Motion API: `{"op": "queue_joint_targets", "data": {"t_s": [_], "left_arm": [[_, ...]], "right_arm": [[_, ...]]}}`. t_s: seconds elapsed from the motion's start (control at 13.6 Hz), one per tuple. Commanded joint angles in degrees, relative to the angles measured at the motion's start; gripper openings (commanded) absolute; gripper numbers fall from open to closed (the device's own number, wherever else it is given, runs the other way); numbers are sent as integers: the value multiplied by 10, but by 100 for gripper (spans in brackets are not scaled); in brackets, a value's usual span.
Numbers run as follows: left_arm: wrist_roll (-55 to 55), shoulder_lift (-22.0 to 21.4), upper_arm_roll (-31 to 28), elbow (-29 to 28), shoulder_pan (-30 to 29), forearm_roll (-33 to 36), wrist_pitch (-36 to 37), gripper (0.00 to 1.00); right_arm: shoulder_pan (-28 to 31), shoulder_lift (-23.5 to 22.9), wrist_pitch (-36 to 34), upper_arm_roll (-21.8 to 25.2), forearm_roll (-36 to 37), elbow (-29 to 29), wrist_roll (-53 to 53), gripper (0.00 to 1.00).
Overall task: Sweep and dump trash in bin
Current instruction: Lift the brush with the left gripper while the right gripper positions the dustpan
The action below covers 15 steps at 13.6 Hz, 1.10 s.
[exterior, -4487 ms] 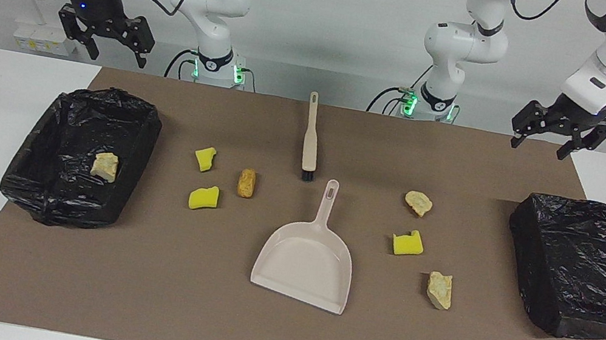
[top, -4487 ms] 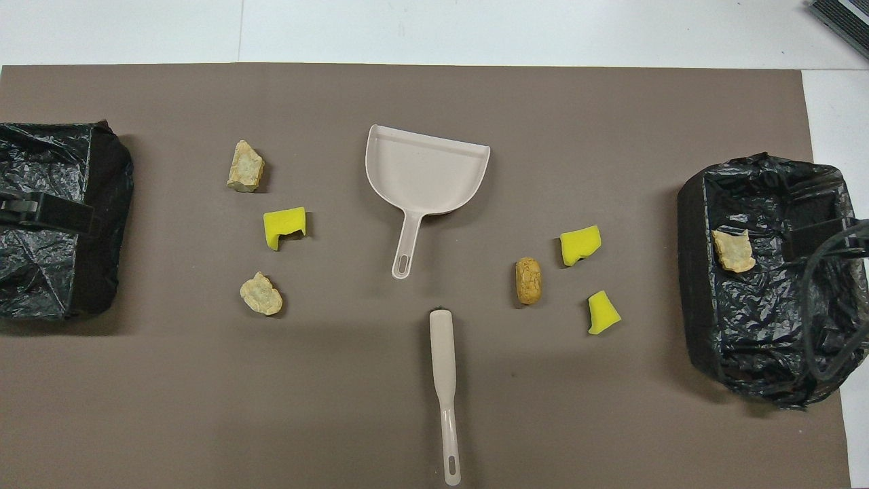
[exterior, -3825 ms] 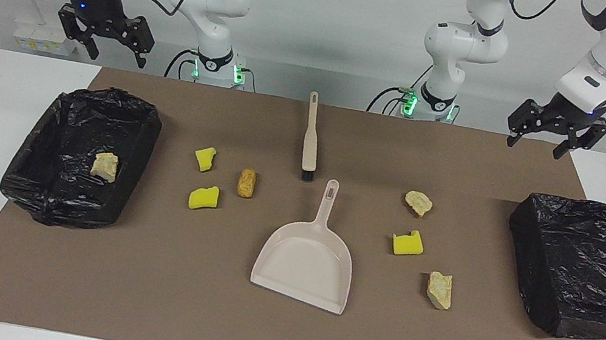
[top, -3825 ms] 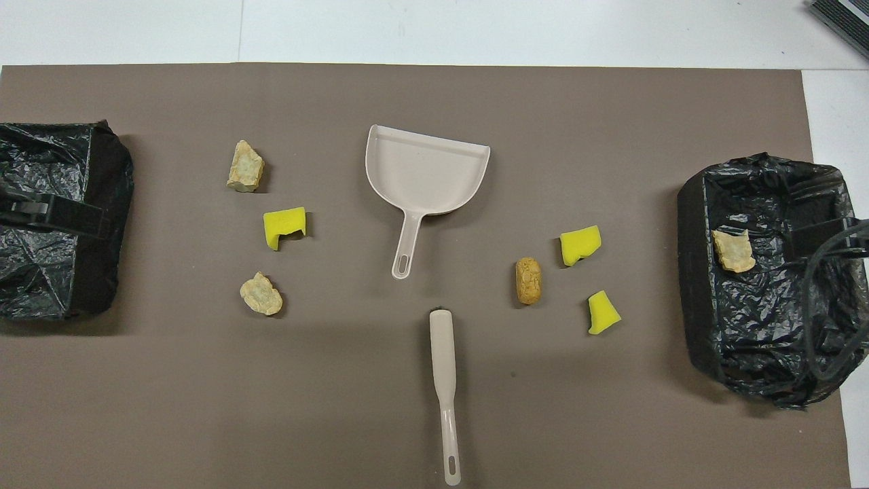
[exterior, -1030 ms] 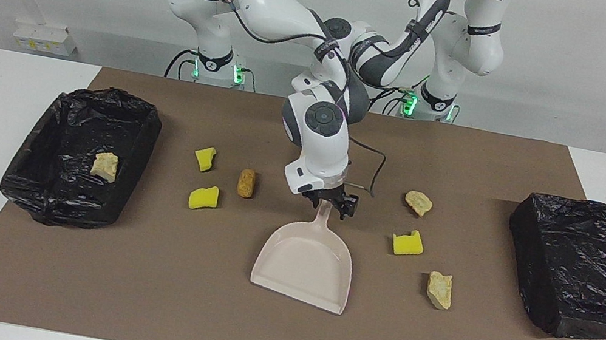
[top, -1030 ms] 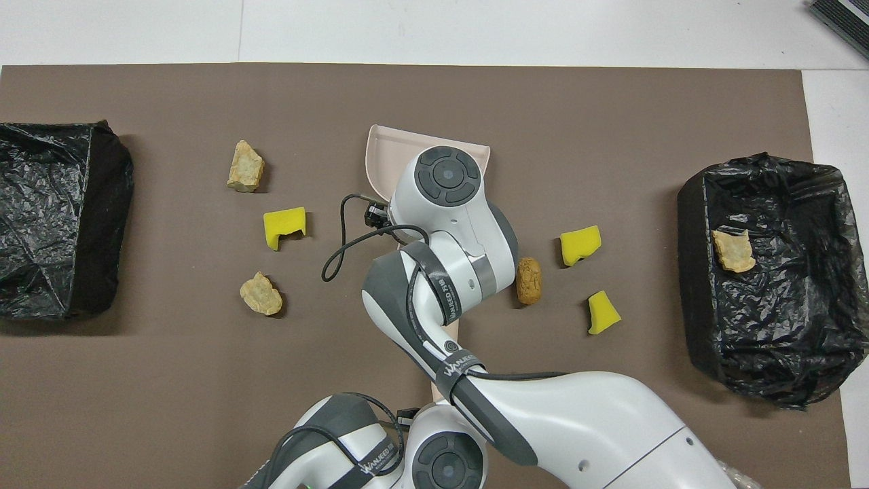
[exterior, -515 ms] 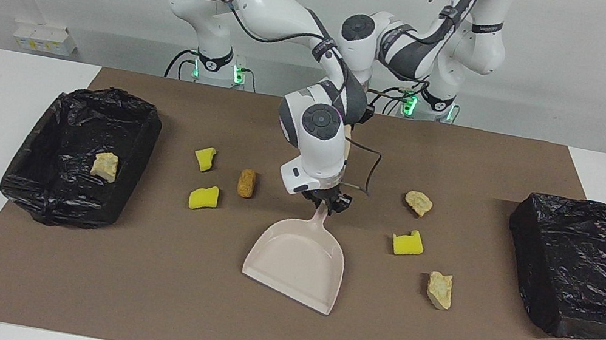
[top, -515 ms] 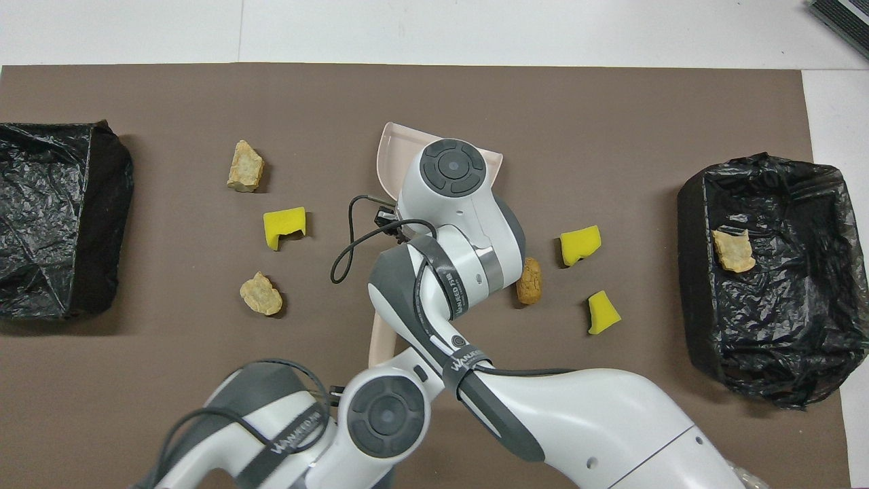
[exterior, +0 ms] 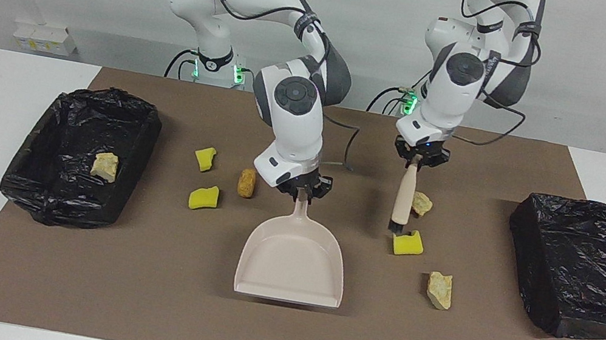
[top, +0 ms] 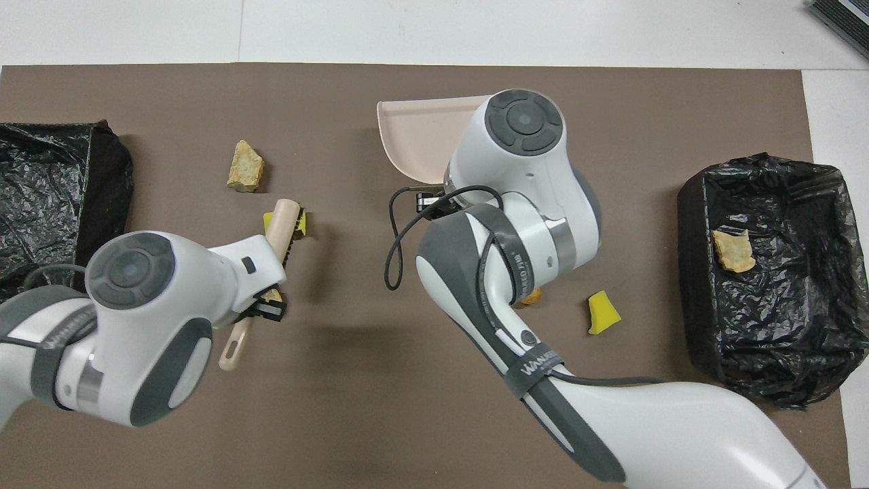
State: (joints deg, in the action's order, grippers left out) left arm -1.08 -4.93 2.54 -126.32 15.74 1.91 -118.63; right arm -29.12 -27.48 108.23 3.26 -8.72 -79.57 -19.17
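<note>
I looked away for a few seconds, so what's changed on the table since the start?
The left end effector took the brush and carried it to the yellow sponge toward its end. The right end effector gripped the dustpan by its handle and turned it. Scraps and both bins stayed put.

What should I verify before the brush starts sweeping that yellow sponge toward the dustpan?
1. Right hand shut on dustpan handle: ok.
2. Left hand shut on brush, bristles down: ok.
3. Bristles touching the sponge: cannot tell; they are right beside it.
4. Dustpan mouth facing the sponge: not ok; it opens away from the robots, and the sponge lies beside it, toward the left arm's end.
5. Bin at the right arm's end open: ok; one lump lies in it.
</note>
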Motion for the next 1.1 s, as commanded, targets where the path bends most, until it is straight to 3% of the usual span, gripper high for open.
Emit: {"op": "queue_joint_targets", "data": {"t_s": [0.0, 0.15, 0.37, 0.59, 0.81, 1.03], "left_arm": [[-137, 74, 10, 82, -85, 7, -18, 0], [-182, 123, 9, 142, -133, 12, -38, 0], [-219, 184, 10, 222, -180, 73, -31, 0], [-229, 233, 10, 243, -186, 78, -51, 0], [-382, 231, 10, 221, -191, 71, -70, 0], [-392, 203, 10, 166, -189, 71, -76, 0]], "right_arm": [[44, 30, -35, -8, 3, -15, 250, 0], [71, 32, -40, -8, 5, -30, 394, 0], [98, 33, -49, -6, 17, -44, 600, 0], [72, 20, -46, -11, 102, -51, 636, 0], [32, 10, -20, -11, 105, -64, 629, 0], [28, 14, -14, -12, 105, -78, 647, 0]]}}
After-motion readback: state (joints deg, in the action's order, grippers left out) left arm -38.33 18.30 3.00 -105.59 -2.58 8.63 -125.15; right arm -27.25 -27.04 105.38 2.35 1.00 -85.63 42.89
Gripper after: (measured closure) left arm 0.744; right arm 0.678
